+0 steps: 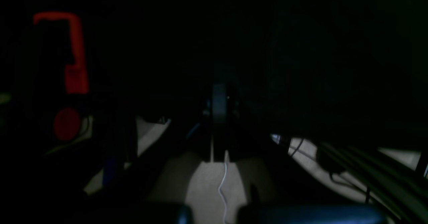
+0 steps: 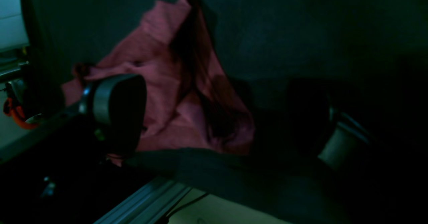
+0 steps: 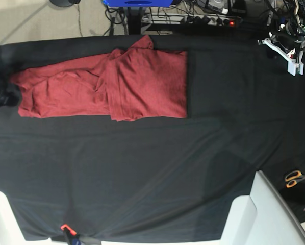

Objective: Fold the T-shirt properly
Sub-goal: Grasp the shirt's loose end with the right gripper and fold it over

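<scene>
T-shirt (image 3: 117,84) lies partly folded on black cloth (image 3: 142,168), scissors (image 3: 295,178) well apart; right fingers (image 2: 113,110) apart, left together.

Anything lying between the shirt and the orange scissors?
Base view: only bare black table cloth between the T-shirt and the scissors.

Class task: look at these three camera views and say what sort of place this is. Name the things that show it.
Probably a robotics lab or workshop: a table draped in a black cloth holds one red T-shirt, cables and a power strip lie on the floor behind it, and orange-handled scissors sit at the side.
</scene>
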### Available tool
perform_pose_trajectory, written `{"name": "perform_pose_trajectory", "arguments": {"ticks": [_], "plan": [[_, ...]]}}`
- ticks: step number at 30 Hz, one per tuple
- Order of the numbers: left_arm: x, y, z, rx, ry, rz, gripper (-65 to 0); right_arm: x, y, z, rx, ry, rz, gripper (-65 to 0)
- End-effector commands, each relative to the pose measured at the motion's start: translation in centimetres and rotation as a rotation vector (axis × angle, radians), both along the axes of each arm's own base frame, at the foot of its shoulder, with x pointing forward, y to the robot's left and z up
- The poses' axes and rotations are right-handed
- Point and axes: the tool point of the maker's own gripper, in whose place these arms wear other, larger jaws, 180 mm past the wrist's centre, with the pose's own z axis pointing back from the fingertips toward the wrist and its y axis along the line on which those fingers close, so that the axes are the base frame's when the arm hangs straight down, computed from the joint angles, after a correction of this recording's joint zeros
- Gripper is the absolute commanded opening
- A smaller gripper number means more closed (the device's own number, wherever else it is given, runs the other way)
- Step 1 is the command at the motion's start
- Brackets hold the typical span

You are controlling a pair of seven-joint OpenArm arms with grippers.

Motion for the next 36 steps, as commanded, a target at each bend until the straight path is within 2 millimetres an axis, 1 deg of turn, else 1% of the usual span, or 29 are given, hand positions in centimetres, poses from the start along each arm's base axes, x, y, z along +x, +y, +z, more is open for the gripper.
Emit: {"name": "perform_pose_trajectory", "arguments": {"ticks": [1,4,7,9,11,13,16,19,21,24,26,28,31,36], "plan": [[0.6,0.5,0.9,0.017,-0.028,-0.012,-65.0,0.6,-0.7,0.6,-0.022,-0.017,0.009,-1.2],[0.7,0.4,0.8,0.015,-0.029,-0.013,-65.0,-0.1,1.4,-0.8,-0.012,0.027,0.053,-1.4],[0.7,0.4,0.8,0.015,-0.029,-0.012,-65.0,-0.8,3.4,-1.9,-0.013,0.077,0.148,-1.7],[0.6,0.4,0.8,0.015,-0.026,-0.011,-65.0,-1.2,4.4,-2.4,-0.016,0.101,0.196,-1.8],[0.5,0.5,0.8,0.016,-0.025,-0.011,-65.0,-1.4,4.9,-2.6,-0.016,0.113,0.22,-1.8],[0.5,0.5,0.7,0.015,-0.024,-0.01,-65.0,-1.8,5.9,-3.0,0.007,0.127,0.235,-1.8],[0.6,0.4,0.7,0.014,-0.025,-0.012,-65.0,-2.9,6.7,-3.2,0.03,0.173,0.276,-1.8],[0.6,0.3,0.7,0.012,-0.023,-0.015,-65.0,-3.4,8.0,-3.5,0.058,0.193,0.3,-1.8],[0.6,0.3,0.7,0.012,-0.023,-0.015,-65.0,-3.6,8.4,-3.6,0.067,0.203,0.309,-1.8],[0.5,0.3,0.6,0.012,-0.022,-0.015,-65.0,-4.6,9.9,-4.2,0.095,0.219,0.319,-1.8],[0.5,0.3,0.6,0.012,-0.022,-0.015,-65.0,-4.6,10.5,-4.2,0.097,0.209,0.33,-2.0],[0.5,0.3,0.6,0.012,-0.022,-0.015,-65.0,-5.3,11.4,-4.5,0.106,0.215,0.343,-4.1],[0.5,0.3,0.6,0.012,-0.022,-0.015,-65.0,-5.5,12.0,-4.6,0.111,0.21,0.348,-8.3],[0.6,0.3,0.6,0.012,-0.024,-0.015,-65.0,-5.6,12.3,-4.7,0.112,0.216,0.356,-9.2]]}}
